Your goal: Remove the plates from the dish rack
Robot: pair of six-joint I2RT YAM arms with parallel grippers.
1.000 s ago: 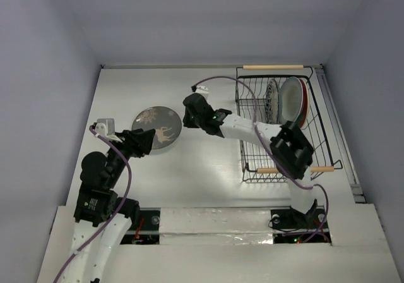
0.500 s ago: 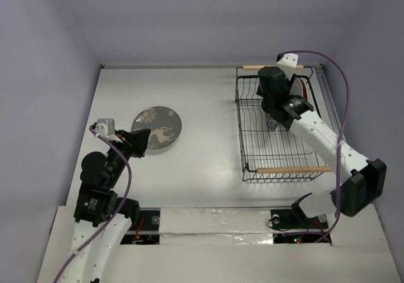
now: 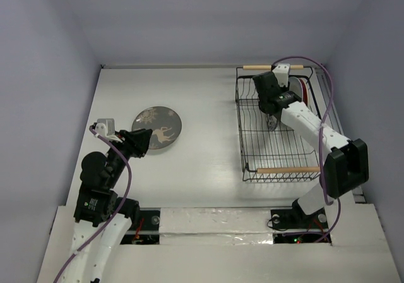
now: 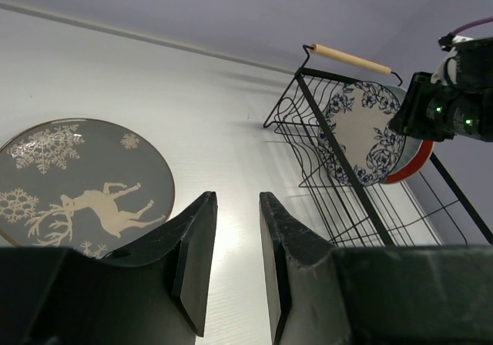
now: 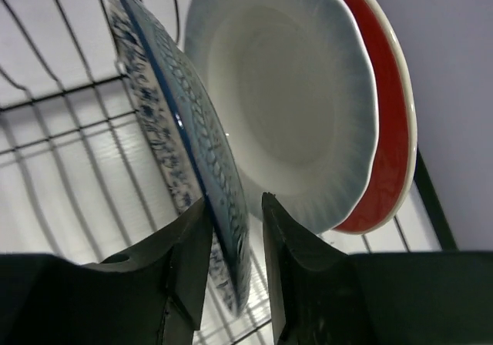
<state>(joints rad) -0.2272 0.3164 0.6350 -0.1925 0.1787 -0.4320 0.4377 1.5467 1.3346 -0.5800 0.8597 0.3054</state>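
From my console I see the grey deer plate (image 3: 156, 127) lying flat on the white table (image 3: 208, 106), left of centre and well apart from the dish rack (image 3: 271, 147). The left gripper (image 4: 236, 206) hovers low just beside the plate's near edge. Its jaws are narrow, with a slim gap between them and nothing in it.

The rack sits on the right side of the table, one wooden handle (image 3: 273, 67) at its far end and the other (image 3: 287, 169) at its near end. Three plates stand on edge at the far end: the white plate with blue flowers (image 5: 177, 137) in front, the plain pale plate (image 5: 285, 106) behind it and the red plate (image 5: 389, 137) at the back, the last two close together and the first a little apart.

The right arm reaches over the rack to them. The right gripper (image 5: 233, 202) straddles the rim of the blue-flowered plate, one finger behind it and one in front. The jaws are about half closed (a sliver of light shows between the rim and the inner finger, so I would not call this a firm grip). The plate rests in the rack.
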